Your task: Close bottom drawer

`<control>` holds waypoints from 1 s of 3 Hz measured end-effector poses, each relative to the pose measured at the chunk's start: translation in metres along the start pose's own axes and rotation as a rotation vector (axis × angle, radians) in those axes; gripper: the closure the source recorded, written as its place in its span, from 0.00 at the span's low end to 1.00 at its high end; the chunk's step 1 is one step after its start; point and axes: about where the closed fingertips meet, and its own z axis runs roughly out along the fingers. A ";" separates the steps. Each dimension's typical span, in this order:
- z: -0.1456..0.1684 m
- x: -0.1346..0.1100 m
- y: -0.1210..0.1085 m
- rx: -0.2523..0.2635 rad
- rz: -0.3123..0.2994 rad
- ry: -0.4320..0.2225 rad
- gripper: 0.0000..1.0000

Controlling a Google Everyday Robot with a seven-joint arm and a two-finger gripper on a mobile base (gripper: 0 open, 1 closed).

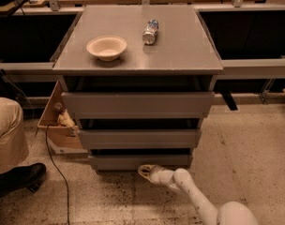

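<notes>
The bottom drawer (138, 161) is the lowest and narrowest grey front of the three under the grey cabinet top (180, 50). It stands a little forward, with a dark gap above it. My gripper (145, 171) is low over the floor, right in front of the lower edge of the bottom drawer's front, near its middle. My white arm (194, 196) comes in from the lower right.
A cream bowl (106, 47) and a lying drink can (150, 31) are on the cabinet top. A cardboard box (58, 123) stands to the left of the cabinet. A person's leg and black shoe (13, 175) are at the far left, with a cable (58, 172) on the floor.
</notes>
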 end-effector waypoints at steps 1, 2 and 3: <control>-0.035 0.010 0.031 -0.103 0.059 0.035 1.00; -0.104 0.028 0.020 -0.103 0.077 0.149 1.00; -0.193 0.024 -0.020 -0.028 0.076 0.286 1.00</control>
